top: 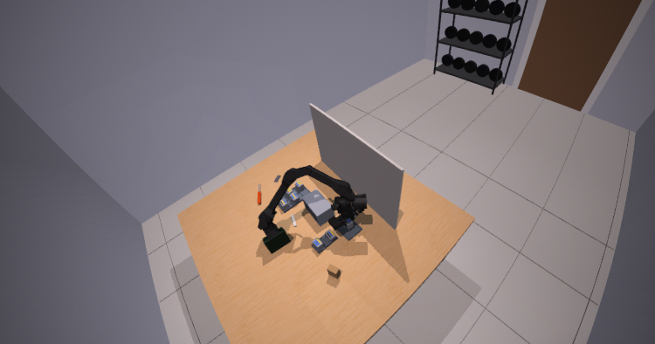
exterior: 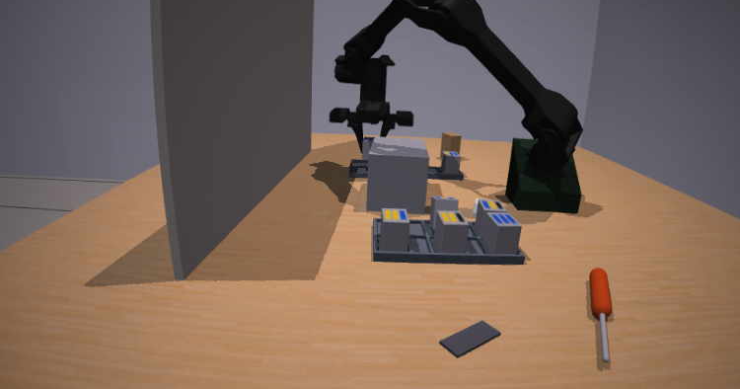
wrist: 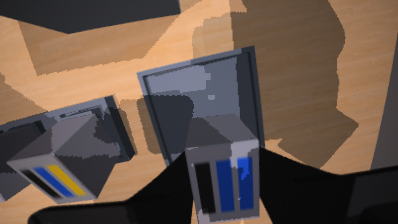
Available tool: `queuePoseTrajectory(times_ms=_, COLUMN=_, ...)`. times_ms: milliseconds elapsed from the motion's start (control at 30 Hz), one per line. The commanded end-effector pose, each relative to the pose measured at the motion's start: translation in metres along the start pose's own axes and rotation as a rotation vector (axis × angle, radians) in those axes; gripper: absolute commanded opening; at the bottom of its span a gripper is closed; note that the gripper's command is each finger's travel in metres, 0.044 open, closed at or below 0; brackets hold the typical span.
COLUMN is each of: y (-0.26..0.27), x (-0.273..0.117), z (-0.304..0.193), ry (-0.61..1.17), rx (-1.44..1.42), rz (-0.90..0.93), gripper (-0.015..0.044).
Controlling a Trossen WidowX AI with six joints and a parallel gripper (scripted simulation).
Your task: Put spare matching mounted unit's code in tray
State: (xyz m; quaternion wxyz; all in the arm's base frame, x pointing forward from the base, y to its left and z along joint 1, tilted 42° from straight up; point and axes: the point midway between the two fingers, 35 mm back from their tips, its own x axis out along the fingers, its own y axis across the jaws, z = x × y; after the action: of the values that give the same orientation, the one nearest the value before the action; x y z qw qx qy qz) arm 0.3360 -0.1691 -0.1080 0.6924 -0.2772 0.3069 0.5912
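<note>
My gripper (top: pixel 347 222) (exterior: pixel 371 144) (wrist: pixel 217 150) is shut on a grey block (exterior: pixel 366 152) (wrist: pixel 222 185) with a black, blue, blue stripe code on top. The block is upright, low over or inside the dark tray (top: pixel 351 236) (wrist: pixel 212 82); whether it touches the tray floor is hidden. A small rack (wrist: pixel 124 130) beside the tray holds spares, one of them a block (wrist: pixel 52 177) with black, blue and yellow stripes. A larger rack (exterior: pixel 445 258) holds several striped spares. The code on the mounted unit's back is not readable in any view.
A big grey box (top: pixel 318 204) (exterior: pixel 397 182) stands between the larger rack and the tray. A tall grey panel (top: pixel 359 163) (exterior: pixel 238 116) stands beyond the tray. A brown block (top: pixel 334 271) (exterior: pixel 450 144), an orange screwdriver (top: pixel 258 197) (exterior: pixel 600 293) and a dark flat plate (exterior: pixel 470 338) lie farther off.
</note>
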Motion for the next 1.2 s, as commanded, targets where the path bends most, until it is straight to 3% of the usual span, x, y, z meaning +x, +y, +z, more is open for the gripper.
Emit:
queuePoseTrajectory(times_ms=0, y=0.000, x=0.003, z=0.001, ry=-0.003, rx=0.005, rz=-0.003, gripper=0.0000)
queuePoseTrajectory(times_ms=633, y=0.003, x=0.017, z=0.003, ry=-0.005, rx=0.005, rz=-0.002, gripper=0.0000)
queuePoseTrajectory(times_ms=1167, y=0.003, x=0.014, z=0.002, ry=-0.002, rx=0.000, rz=0.000, gripper=0.0420)
